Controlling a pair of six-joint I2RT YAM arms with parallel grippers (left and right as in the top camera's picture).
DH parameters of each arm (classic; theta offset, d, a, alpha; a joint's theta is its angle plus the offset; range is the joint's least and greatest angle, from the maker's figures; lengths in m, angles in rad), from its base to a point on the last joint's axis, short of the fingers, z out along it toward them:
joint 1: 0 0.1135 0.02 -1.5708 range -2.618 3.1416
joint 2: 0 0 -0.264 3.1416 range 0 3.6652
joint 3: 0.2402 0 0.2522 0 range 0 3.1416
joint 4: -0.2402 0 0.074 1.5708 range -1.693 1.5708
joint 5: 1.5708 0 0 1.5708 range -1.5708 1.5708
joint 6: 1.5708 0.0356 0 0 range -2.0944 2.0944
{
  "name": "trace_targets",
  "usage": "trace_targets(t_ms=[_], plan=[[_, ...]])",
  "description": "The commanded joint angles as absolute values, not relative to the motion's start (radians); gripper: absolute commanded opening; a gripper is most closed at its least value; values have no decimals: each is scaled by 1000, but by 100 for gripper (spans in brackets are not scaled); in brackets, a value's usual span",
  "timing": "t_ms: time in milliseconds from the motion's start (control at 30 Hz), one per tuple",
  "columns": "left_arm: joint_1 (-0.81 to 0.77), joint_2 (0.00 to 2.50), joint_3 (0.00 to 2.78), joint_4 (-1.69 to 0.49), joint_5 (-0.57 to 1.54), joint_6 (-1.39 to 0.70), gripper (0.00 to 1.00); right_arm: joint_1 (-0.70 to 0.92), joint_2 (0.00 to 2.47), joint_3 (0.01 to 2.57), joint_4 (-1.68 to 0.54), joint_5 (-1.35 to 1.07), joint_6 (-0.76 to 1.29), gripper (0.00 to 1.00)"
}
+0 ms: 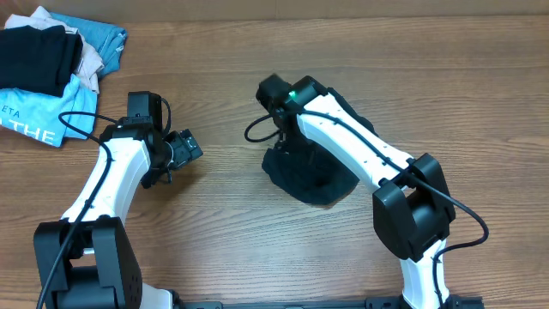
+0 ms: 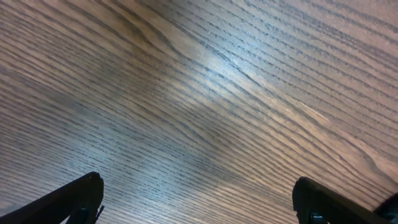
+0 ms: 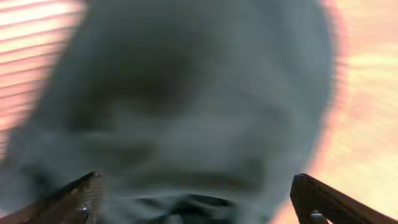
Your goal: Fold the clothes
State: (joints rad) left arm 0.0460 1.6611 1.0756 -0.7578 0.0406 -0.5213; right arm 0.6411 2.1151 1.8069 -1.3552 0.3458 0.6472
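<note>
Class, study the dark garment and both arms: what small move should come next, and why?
Probably lower the right gripper onto the garment and pinch an edge. Its jaws stand open close above it, holding nothing; the garment lies in a crumpled heap, unfolded. The left gripper hovers open over the table, apart.

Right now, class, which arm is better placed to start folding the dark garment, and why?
Right: its open fingers hang just over the dark garment; the left fingers face only bare table.
</note>
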Motion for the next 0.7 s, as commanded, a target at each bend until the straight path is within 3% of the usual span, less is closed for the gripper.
trace_targets(t_ms=[0,167,300,500,667], plan=[[46,1668,1073,-756,44,-505,100,641,2117,1807,-1272,128,359,100],[46,1668,1073,-758,41,-493,100,642,2118,1766,-1264,26,237,100],[46,1668,1073,-757,41,-493,100,642,2120,1700,-1267,181,227,100],[46,1668,1073,-755,41,-493,100,642,2121,1650,-1168,209,186,100],[46,1668,1073,-754,41,-493,100,642,2121,1626,-1091,264,239,81]])
